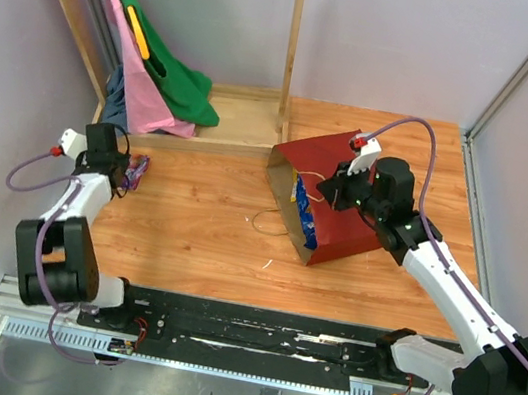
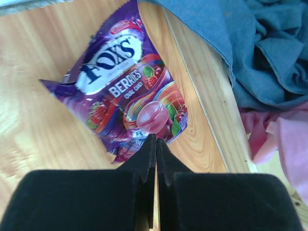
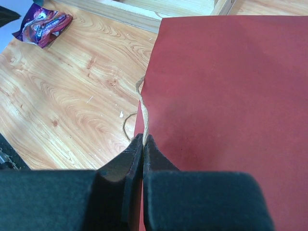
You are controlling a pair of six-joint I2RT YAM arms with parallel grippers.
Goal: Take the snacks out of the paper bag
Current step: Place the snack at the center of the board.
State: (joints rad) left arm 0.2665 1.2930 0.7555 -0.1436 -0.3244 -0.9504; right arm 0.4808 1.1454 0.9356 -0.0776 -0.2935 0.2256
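Pressed together on both arms, the fingers differ in what they meet: the right gripper (image 3: 143, 139) pinches a string handle (image 3: 143, 103) of the paper bag, while the left gripper (image 2: 155, 143) is closed with nothing seen between its tips, which sit at the near edge of a purple packet, and whether they touch it cannot be told. Under everything lies the wooden table (image 1: 196, 237), and at its far left stands a wooden rack (image 1: 294, 30) with a flat base board. Right of centre, the paper bag (image 1: 336, 159) lies on its side, its dark red face turned up, its mouth opening toward the left and the near edge, with brown kraft showing at the rim. The right arm reaches over that red face from the right. On the rack hang a green garment (image 1: 177, 82) and a pink garment (image 1: 140, 91), with a blue cloth (image 2: 269, 53) bunched on the base board beside them. Inside the bag's mouth a blue chip bag (image 1: 307, 221) shows, only partly in view. Well apart from the bag, at the table's left by the rack's base, the purple packet (image 2: 125, 91) of berry candy lies flat on the wood, face up. A second string handle (image 1: 265, 223) loops loose on the table just outside the bag's mouth
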